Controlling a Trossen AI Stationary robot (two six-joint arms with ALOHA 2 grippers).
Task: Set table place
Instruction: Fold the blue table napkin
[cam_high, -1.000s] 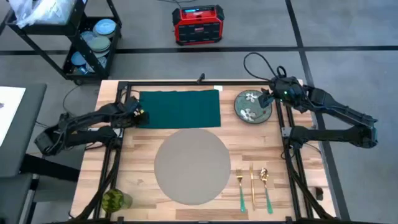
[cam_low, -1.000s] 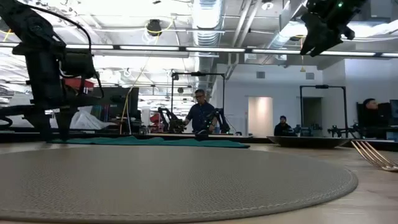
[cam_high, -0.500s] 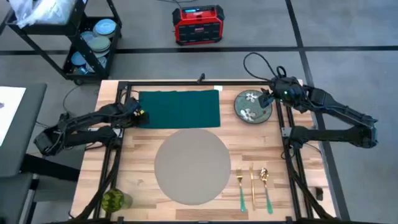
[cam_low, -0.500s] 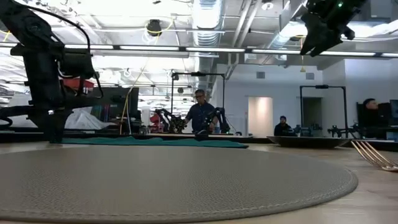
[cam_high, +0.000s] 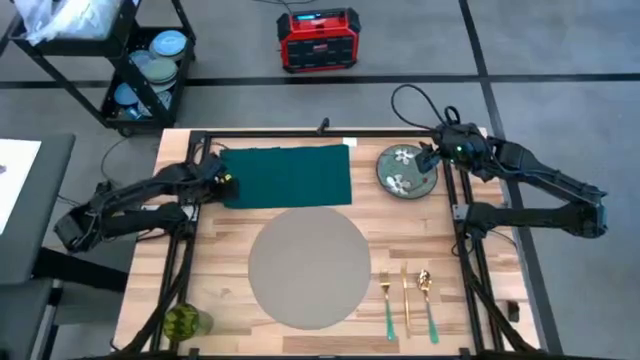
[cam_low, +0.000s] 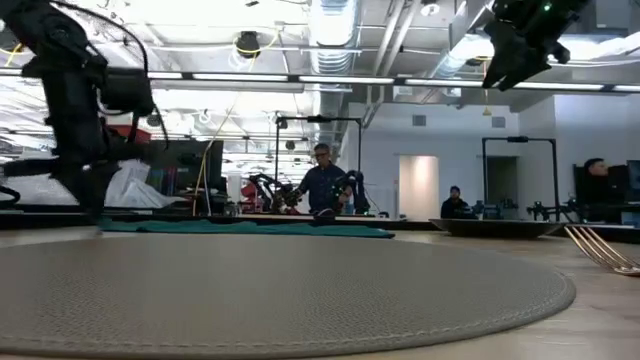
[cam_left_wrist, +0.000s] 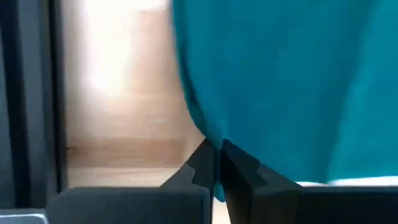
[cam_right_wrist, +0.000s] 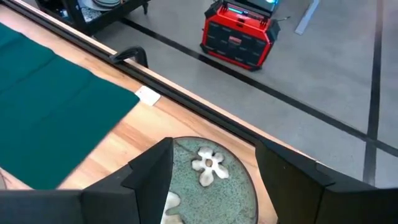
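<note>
Both grippers noted: left gripper fingers pinched shut on napkin edge, upper left; right gripper fingers spread wide above plate. Napkin best kept low over the bench and dragged slowly.

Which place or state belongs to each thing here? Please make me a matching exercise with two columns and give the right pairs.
Things:
1. napkin
2. plate
3. cutlery
4. placemat

Places or states:
A. under the open right end effector
B. bare, nothing on it
C. edge pinched by the left end effector
D. right of the placemat

Pairs: 1-C, 2-A, 3-D, 4-B
</note>
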